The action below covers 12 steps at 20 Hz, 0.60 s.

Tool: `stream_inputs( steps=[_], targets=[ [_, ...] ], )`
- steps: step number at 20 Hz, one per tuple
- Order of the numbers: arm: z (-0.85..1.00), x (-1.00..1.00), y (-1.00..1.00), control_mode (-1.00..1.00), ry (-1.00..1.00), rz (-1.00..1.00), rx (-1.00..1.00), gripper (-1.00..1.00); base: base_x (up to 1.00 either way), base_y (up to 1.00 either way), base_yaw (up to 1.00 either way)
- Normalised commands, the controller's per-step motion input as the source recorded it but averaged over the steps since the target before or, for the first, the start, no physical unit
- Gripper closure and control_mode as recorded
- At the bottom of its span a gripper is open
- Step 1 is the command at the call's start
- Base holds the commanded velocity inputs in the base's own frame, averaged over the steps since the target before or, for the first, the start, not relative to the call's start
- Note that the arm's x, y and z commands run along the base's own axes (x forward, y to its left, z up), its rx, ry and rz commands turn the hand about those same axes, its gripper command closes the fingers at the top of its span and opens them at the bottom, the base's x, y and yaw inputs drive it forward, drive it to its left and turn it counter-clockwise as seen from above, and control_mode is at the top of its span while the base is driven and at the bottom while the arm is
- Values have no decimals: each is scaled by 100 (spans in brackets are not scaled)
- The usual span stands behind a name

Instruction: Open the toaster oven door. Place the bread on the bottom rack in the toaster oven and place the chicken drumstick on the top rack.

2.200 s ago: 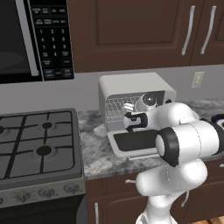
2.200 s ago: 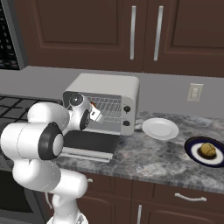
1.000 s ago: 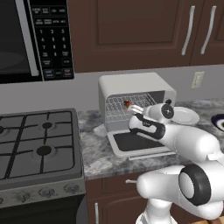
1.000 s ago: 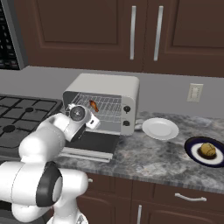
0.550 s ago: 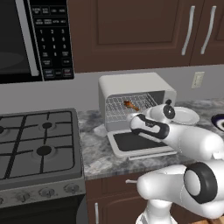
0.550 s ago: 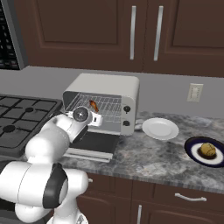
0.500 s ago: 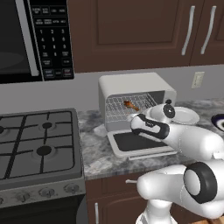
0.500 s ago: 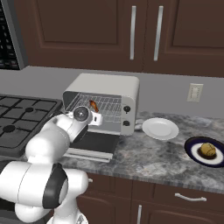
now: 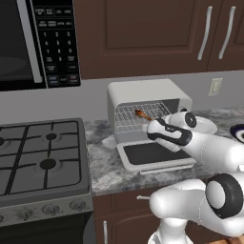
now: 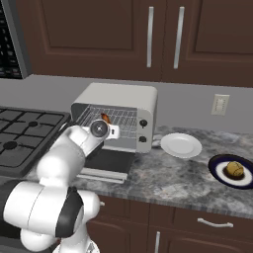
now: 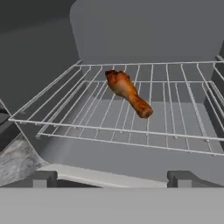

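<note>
The off-white toaster oven [image 9: 143,90] stands with its door [image 9: 155,155] dropped flat on the counter. The orange-brown chicken drumstick [image 11: 127,92] lies free on the top rack [image 11: 65,94], toward its back left. The bottom rack [image 11: 131,145] below it is bare. My gripper [image 11: 113,179] is open just outside the oven mouth, above the door and short of the drumstick. From the side, the gripper [image 9: 149,126] points into the oven. A round golden bread [image 10: 234,169] sits on a dark plate [image 10: 217,163] at the counter's far right.
A bare white plate [image 10: 181,145] lies right of the oven. The gas stove [image 9: 43,152] is on the left and the black microwave [image 9: 33,43] hangs above it. Dark wall cabinets [image 10: 163,34] run over the counter, and a wall outlet [image 10: 220,105] sits behind it.
The arm drew back from the oven mouth. The drumstick went from the fingers onto the top rack. The arm has moved slightly in the last half second.
</note>
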Motion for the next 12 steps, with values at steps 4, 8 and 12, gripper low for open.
stream_inputs(
  steps=[4, 8, 12],
  targets=[
    [-32, 0, 0, -100, -13, 8, 4, -100, 0, 0, 0],
    [-12, 6, -2, -100, -12, 7, 3, -100, 0, 0, 0],
    [-1, 47, 2, -100, -15, 0, 0, -100, 0, 0, 0]
  ],
)
